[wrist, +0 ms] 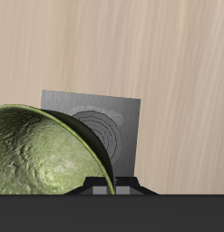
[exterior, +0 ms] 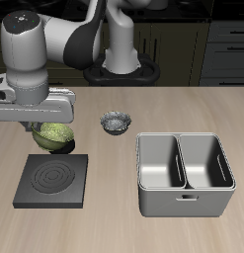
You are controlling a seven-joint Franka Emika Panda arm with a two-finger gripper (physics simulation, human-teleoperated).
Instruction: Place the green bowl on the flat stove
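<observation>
My claw (exterior: 49, 126) sits at the left of the exterior frame, under my wide grey wrist housing, with the fingertips showing just below it. The green bowl (exterior: 54, 137) hangs directly beneath that housing, tilted, its mottled inside partly showing. It is clear of the wooden table (exterior: 173, 104) and looks carried, so I read the claw as closed on the bowl's rim; the wrist view shows the rim between the fingertips.

The flat stove (exterior: 54, 179) lies in the lower left of the exterior frame, near the table's front edge. Dark square slab, concentric ring marks. The bowl is above the stove's back edge, not touching the slab.

Wrist view: the green bowl (wrist: 41, 154) fills much of the frame, olive, mottled inside, rim curving over the stove. The flat stove (wrist: 109, 116) shows past the rim, ring marks visible, the bowl covering part of it. A dark band of my own hardware crosses that frame's edge. Bare wood grain surrounds the slab.

Other items, exterior view:
- 1 grey-white patterned bowl (exterior: 115, 123), just above frame centre, standing on the table, well apart from my claw.
- 1 grey metal basin (exterior: 186, 173) with 2 compartments, lower right of frame, well apart from the stove.
- Dark cabinets (exterior: 217, 44) across the top right, behind the table.
</observation>
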